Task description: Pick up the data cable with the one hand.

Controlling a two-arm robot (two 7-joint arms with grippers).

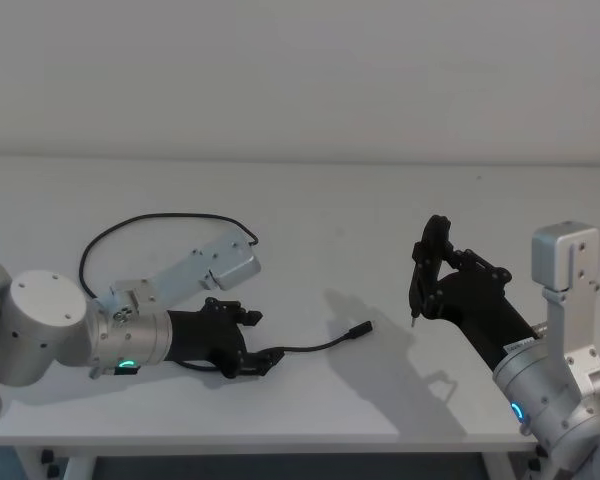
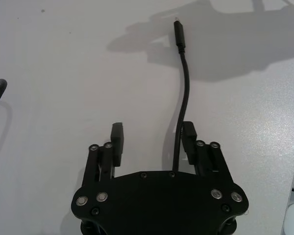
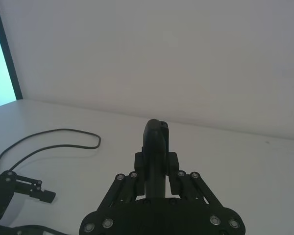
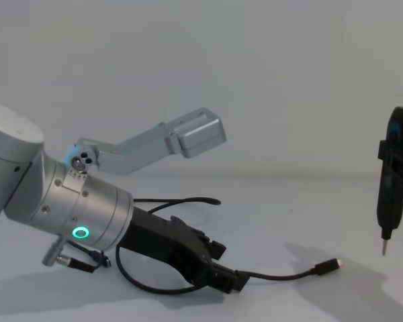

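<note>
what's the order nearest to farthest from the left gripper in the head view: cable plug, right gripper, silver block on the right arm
From the left gripper, low on the left:
1. cable plug, just to its right, at the cable's free end.
2. right gripper, farther right, held above the table.
3. silver block, far right, on the right arm.

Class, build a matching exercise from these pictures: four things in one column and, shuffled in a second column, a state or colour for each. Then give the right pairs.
Things:
1. left gripper
2. right gripper
3. cable
4. ring on the left arm

States:
A. glowing green
B. shut, held above the table
C. open, fingers either side of the cable
D. black, trailing across the table

Pairs: 1-C; 2-B; 3-D; 4-A
</note>
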